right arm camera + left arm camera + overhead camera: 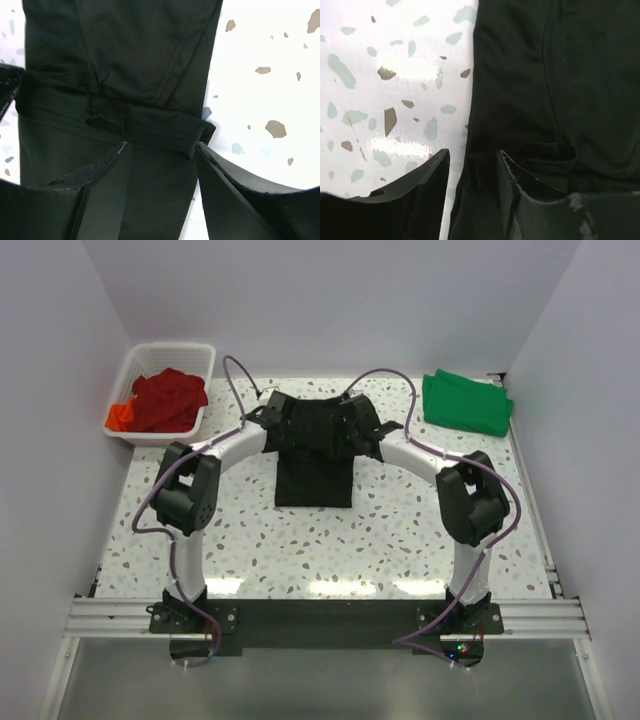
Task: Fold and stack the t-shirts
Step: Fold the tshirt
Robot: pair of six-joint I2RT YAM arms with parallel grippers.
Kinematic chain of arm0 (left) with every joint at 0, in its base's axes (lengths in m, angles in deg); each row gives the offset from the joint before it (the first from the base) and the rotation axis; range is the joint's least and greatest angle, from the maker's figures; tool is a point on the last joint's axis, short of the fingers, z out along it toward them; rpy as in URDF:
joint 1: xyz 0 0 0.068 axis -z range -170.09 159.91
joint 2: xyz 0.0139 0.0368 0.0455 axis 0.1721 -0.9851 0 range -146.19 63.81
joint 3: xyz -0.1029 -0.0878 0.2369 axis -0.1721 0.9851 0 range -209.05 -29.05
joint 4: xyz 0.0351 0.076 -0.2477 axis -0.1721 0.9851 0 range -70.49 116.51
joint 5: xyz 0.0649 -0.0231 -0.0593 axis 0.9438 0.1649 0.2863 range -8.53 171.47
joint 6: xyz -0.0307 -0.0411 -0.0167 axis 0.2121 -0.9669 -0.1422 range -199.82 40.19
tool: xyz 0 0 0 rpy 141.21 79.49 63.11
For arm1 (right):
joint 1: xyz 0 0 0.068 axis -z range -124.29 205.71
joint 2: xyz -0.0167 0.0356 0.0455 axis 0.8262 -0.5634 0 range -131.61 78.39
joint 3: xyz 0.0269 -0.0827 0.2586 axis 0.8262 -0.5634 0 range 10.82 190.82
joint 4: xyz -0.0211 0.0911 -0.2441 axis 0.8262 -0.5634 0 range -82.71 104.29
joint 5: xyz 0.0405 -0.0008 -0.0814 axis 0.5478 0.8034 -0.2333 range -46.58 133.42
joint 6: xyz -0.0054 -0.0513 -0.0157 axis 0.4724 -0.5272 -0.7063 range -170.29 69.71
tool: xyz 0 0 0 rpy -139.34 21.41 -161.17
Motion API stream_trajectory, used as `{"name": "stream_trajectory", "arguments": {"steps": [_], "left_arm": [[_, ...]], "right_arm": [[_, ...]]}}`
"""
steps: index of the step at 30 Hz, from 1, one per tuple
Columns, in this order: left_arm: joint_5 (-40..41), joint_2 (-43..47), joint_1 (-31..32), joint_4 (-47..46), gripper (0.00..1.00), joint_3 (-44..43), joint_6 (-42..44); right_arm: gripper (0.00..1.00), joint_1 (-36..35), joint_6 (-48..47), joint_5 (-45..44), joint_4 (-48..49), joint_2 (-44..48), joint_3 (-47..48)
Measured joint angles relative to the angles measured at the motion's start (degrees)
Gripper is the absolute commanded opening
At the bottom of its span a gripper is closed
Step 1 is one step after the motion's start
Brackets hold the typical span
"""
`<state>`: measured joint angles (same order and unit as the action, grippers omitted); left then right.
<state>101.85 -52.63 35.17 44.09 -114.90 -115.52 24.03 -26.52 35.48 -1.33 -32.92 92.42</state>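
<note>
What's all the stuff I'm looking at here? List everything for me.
Black t-shirt: one, black, partly folded, middle of the table.
Green t-shirt: one, green, folded, far right corner.
Dark red t-shirt: one, dark red, bunched in the basket.
Orange t-shirt: one, orange, in the basket beside the red one.
Basket: one, white, far left corner.
Table: one, white with speckles.
Left claw: black, open, over the black shirt's edge.
Right claw: black, open, over the black shirt.

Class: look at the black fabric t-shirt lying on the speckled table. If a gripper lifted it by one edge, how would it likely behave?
The black fabric t-shirt would probably droop and unfold, since the right wrist view shows soft creases and loosely turned-over layers. It likely weighs little for its area, lying thin and flat on the speckled table. It should not roll or tip.
</note>
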Motion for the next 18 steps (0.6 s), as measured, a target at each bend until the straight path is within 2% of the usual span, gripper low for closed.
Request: {"name": "stream_trajectory", "arguments": {"steps": [4, 12, 15, 16, 18], "left_arm": [[1.07, 2.10, -1.07, -4.02, 0.49, 3.91, 0.00], [-0.68, 7.82, -1.40, -4.26, 0.47, 5.20, 0.04], [-3.17, 10.05, -1.03, -3.85, 0.41, 6.27, 0.90], [-3.87, 10.60, -0.83, -3.72, 0.36, 6.64, 1.14], [-5.25, 11.21, -0.31, -3.43, 0.29, 7.28, 1.88]], "right_arm": [[0.56, 0.55, 0.13, 0.00, 0.20, -0.59, 1.97], [0.50, 0.96, -0.09, 0.63, -1.38, -1.25, 3.45], [0.40, 0.96, -0.52, 1.44, -2.60, -1.25, 3.26], [0.32, 0.96, -0.74, 1.53, -2.89, -1.22, 3.10], [0.27, 0.96, -1.07, 1.53, -3.32, -1.25, 2.54]]}}
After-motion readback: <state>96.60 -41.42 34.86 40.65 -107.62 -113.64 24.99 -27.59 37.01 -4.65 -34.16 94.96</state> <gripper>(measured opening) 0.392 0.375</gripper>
